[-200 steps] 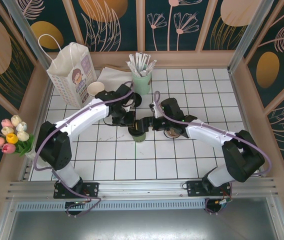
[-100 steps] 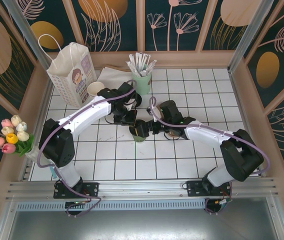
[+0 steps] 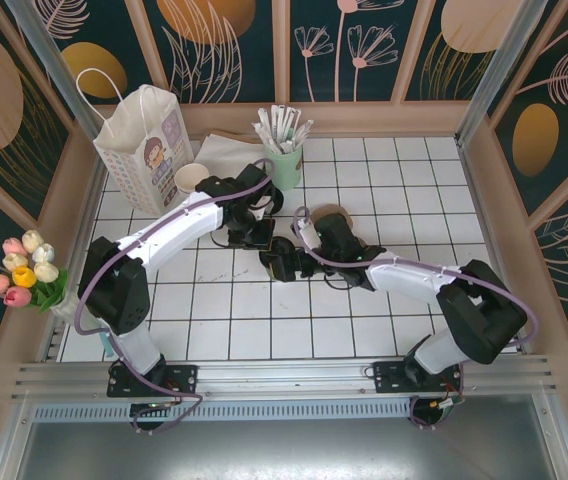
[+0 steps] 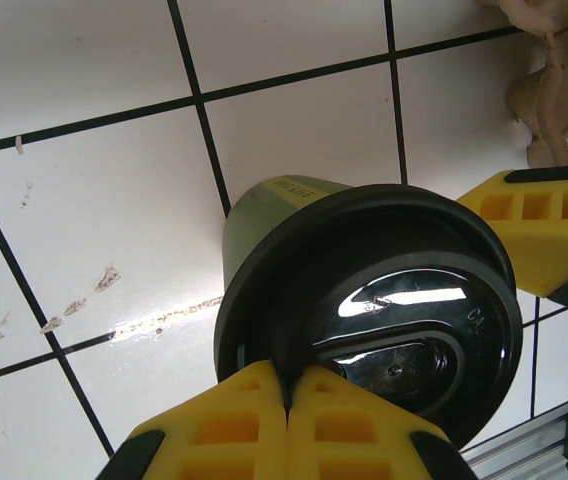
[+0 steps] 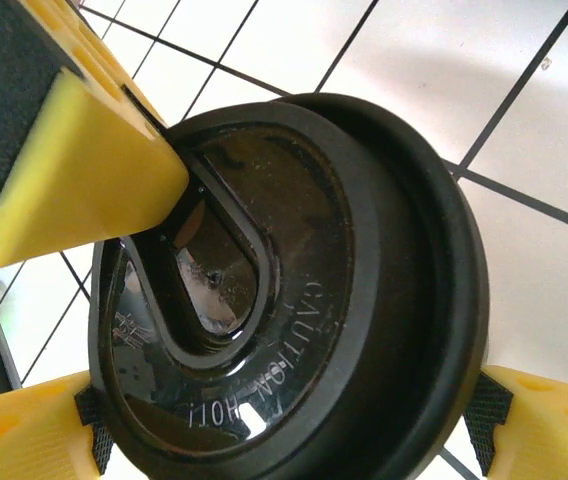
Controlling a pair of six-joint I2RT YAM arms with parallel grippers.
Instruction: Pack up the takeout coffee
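Now, takeout coffee (image 4: 264,215): 1 green-sided paper cup, upright on the white tiled table (image 3: 414,170), near its middle, between the 2 arms.
Lid (image 4: 394,300): 1, round, black and glossy, on the cup's rim; it looks level and seated as far as the wrist views show.
Left gripper (image 4: 286,400): fingers closed together with nothing between them, tips resting on the lid's edge from above.
Right gripper (image 5: 289,415): jaws wide, 1 finger on each side of the lid, pads at its rim; whether they already clamp it I cannot tell.
Step in hand: probably still capping, with both grippers working the lid onto the cup.
Next move calls for: an even squeeze by the right that neither crushes the paper nor pops the lid, then the right letting go, the cup staying upright on the table.
Paper bag (image 3: 142,145): 1, white with handles, standing at the far left, well apart from the cup.
Lidless cup (image 3: 192,178): 1 cream rim just beside the bag; stack or single, unclear.
Holder (image 3: 284,168): 1, mint green, behind the cup, full of white sticks (image 3: 282,125) too bunched to count.
Pulp tray (image 4: 554,90): 1 brown moulded piece near the cup.
Tulips (image 3: 22,270): 1 bunch at the left wall.
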